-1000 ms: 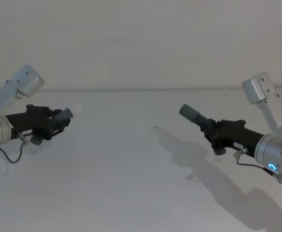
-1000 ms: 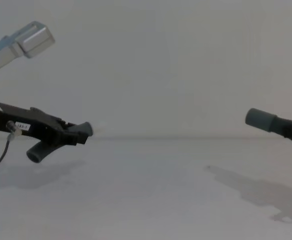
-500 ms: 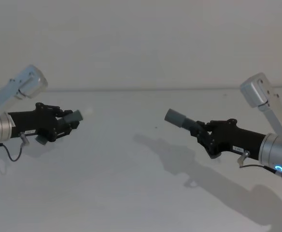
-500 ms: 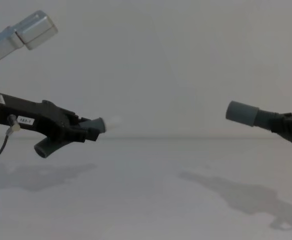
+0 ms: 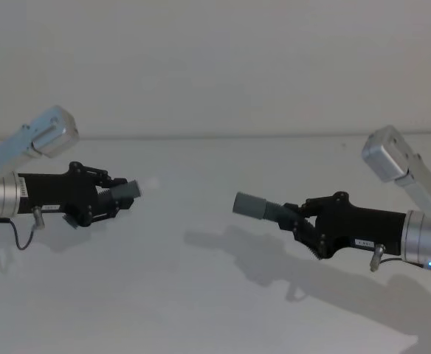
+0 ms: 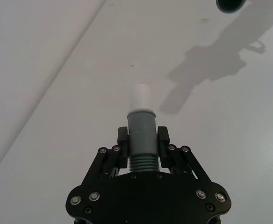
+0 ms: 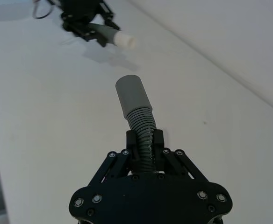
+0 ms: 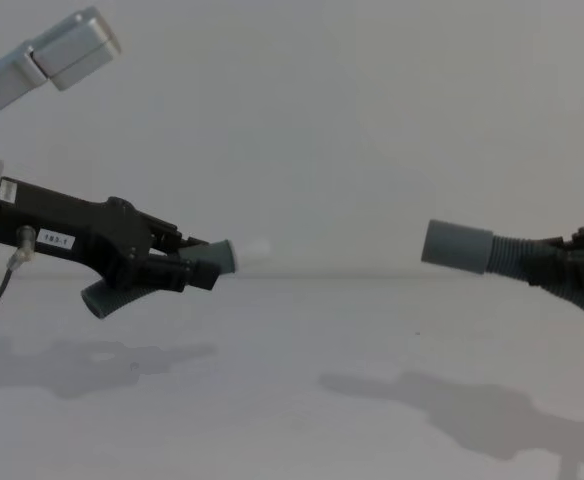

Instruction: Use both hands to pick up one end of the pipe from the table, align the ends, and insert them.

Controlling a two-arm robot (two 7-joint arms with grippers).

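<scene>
We are aligning the ends. Our black angular left gripper (image 6: pixel 142 140) clamps one dark grey ribbed hose (image 6: pixel 142 163) at its narrow, white-tipped cuff (image 8: pixel 224 256). The right gripper (image 7: pixel 143 140) clamps the other hose behind its wide smooth grey sleeve (image 8: pixel 457 245). Both ends hang over the white tabletop (image 5: pixel 201 295), well apart, with their axes near level and their tips facing each other. Next, we judge, comes lining up the axes, then closing the gap.

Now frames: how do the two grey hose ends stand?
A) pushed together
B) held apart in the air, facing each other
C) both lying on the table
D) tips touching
B: the left black gripper holds the narrow grey cuff with the whitish tip, and the right black gripper grips the ribbed hose behind the wider grey sleeve, with open space between them above the white table.
</scene>
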